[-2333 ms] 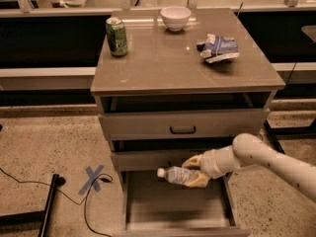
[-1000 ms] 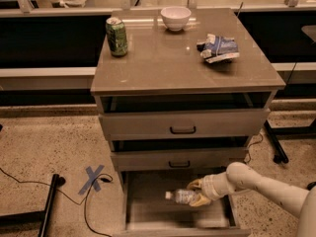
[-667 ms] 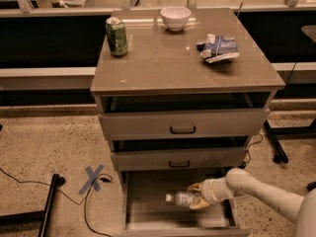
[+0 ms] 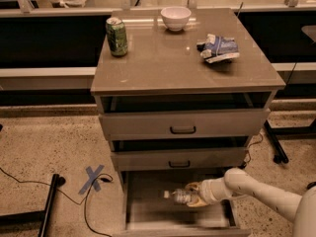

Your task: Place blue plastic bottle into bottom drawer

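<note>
The blue plastic bottle (image 4: 178,197) lies on its side, cap to the left, low inside the pulled-out bottom drawer (image 4: 148,216). My gripper (image 4: 195,195) reaches in from the right and is opening at the bottle's right end, just above the drawer floor. The white arm (image 4: 256,191) runs off to the lower right.
On the cabinet top (image 4: 163,63) stand a green soda can (image 4: 116,36), a white bowl (image 4: 176,18) and a blue-and-white snack bag (image 4: 218,48). The two upper drawers (image 4: 182,126) with black handles stand slightly ajar. Blue tape cross (image 4: 93,177) and cables lie on the floor to the left.
My gripper has carried the bottle down from in front of the middle drawer into the bottom drawer, then held nearly still close to its floor.
</note>
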